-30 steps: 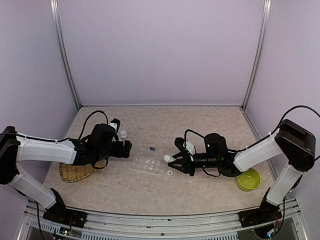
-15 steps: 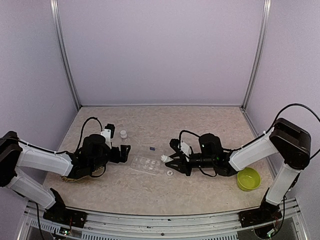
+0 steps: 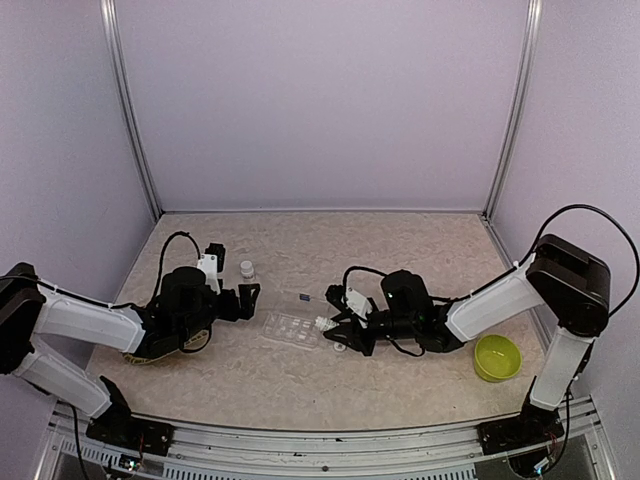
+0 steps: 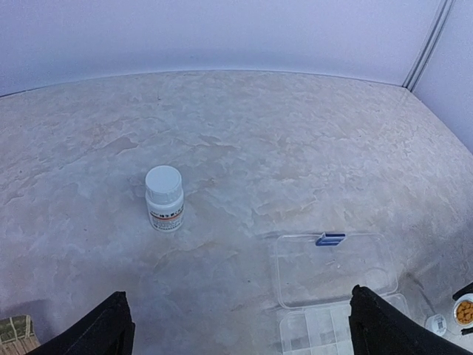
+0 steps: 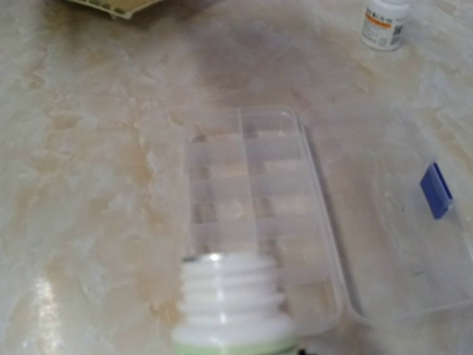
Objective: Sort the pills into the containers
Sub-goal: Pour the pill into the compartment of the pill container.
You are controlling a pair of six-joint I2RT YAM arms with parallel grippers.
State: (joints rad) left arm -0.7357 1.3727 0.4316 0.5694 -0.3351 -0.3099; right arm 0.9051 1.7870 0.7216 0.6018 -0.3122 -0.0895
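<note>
Right gripper (image 3: 335, 328) pinching the pill bottle (image 5: 230, 303), left gripper (image 4: 240, 329) spread: you are facing a light, likely slippery compartment box (image 5: 244, 177), best steadied by its rim.

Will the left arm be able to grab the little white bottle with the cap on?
Probably yes: the left gripper is open, and the capped bottle stands alone just ahead, nothing between them.

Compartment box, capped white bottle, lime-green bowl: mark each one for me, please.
compartment box (image 5: 247, 194), right wrist view, on its middle divider.
capped white bottle (image 4: 165, 214), left wrist view, on its labelled body.
lime-green bowl (image 3: 497, 360), top external view, on its bare inside.
</note>
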